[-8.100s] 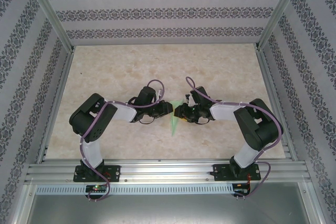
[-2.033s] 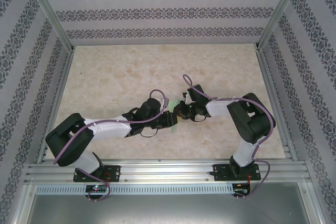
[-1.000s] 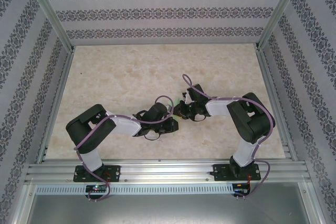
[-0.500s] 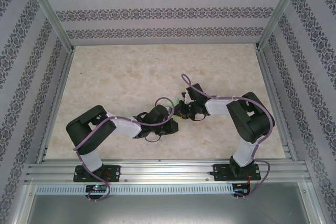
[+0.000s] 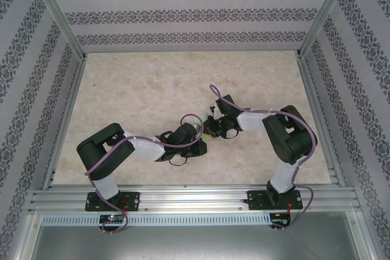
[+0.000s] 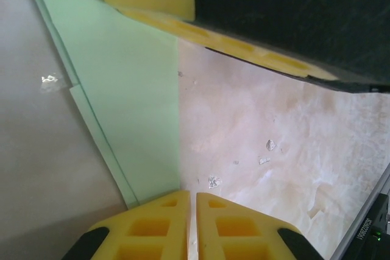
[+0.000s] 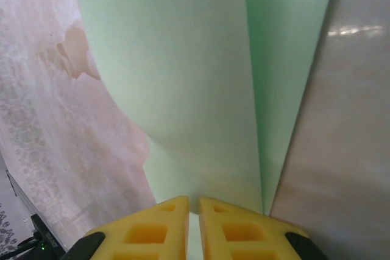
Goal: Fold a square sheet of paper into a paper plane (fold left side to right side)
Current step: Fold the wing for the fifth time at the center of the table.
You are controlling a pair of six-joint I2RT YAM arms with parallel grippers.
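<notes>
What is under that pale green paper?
The marbled table shows right beside the green paper and seems to run under it. Whatever lies directly beneath is covered by the sheet itself.

Robotics lab test cell. Two arms, left arm [image 5: 143, 145] and right arm [image 5: 291, 141], are bolted side by side to an aluminium extrusion rail [image 5: 195, 199] at the near edge of the bench [image 5: 140, 83]. The bench top is a pale marble-look slab, boxed in by bare aluminium frame posts [image 5: 56, 13] and flat wall panels [image 5: 195, 13] covered in a repeating ornamental band print, so it reads as a built enclosure rather than a room. Purple cables [image 5: 125, 209] run along both arms down to the bases. A slotted strip [image 5: 195, 219] sits just below the rail. Wrist cameras look past yellow moulded jaws onto the same slab.
</notes>
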